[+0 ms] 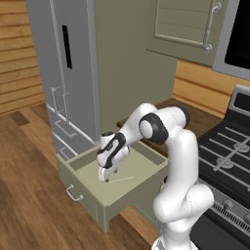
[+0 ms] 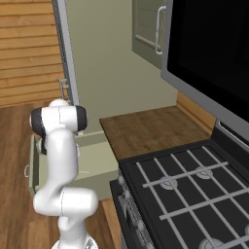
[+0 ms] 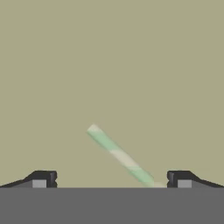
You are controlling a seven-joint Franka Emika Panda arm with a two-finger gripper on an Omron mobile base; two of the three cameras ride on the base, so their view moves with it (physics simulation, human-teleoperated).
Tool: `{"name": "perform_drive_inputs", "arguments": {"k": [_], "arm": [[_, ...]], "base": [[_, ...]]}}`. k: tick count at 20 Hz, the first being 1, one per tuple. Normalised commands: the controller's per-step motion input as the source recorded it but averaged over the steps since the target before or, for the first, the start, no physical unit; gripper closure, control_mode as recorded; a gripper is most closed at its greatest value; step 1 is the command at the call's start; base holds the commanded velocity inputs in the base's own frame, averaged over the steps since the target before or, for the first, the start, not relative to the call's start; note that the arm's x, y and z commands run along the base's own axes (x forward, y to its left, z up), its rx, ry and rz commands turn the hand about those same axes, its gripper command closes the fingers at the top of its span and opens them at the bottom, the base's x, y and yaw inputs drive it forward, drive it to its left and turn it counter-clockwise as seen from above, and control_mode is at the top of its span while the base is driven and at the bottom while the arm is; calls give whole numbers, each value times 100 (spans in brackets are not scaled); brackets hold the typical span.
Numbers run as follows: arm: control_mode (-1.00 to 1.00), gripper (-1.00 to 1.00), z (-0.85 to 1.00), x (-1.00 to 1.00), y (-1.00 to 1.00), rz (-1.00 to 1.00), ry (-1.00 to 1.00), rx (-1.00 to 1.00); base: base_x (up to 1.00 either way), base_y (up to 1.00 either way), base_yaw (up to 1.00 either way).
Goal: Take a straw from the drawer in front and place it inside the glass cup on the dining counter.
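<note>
Down in the open drawer (image 1: 141, 181), pulled out from the sage-green cabinet beside the grey fridge (image 1: 68, 73), hangs the gripper (image 1: 103, 178), pointed at the drawer floor, very low over it. Jaws spread wide, the straw between them, nothing held. Seen from the left base view, lying flat on the drawer floor just beside the fingertips: the straw (image 1: 122, 179), a thin pale stick running off toward the arm's side. Cannot tell from there whether the fingers touch it.

In the hand view, both dark fingertips (image 3: 43, 178) standing far apart at the bottom, with the straw (image 3: 120, 156) slanting between them, pale with green stripes, one end up toward the middle, the other end down close to the fingertip on the right of that view. Plain sage floor of the drawer (image 3: 109, 65) all around it.

From the right base view, white arm (image 2: 61, 160) bent over in front of the drawer (image 2: 97, 160), with the drawer's front edge and small silver handle (image 2: 26, 171) at the left. Beside it, a brown wood counter (image 2: 151, 129), then the black stove (image 2: 194, 194) with grey grates. Up on the wall, a green cupboard door (image 1: 183, 24) with a silver handle.
</note>
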Motion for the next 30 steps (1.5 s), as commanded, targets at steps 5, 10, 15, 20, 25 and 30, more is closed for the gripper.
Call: {"name": "perform_drive_inputs", "arguments": {"k": [5, 10, 15, 20, 25, 30], "arm": [[-100, -100, -19, 14, -9, 12, 0, -2], [-100, -100, -19, 4, -11, 15, 0, 0], [-100, -100, -21, 0, -9, 14, 0, 0], [-100, -100, -26, 4, -2, 11, 0, 0], [-100, -100, -32, 20, 0, 6, 0, 0], [-100, -100, -35, 18, 0, 3, 0, 0]], "base": [[0, 0, 0], [0, 0, 0], [0, 0, 0], [0, 0, 0], [0, 0, 0], [0, 0, 0]]}}
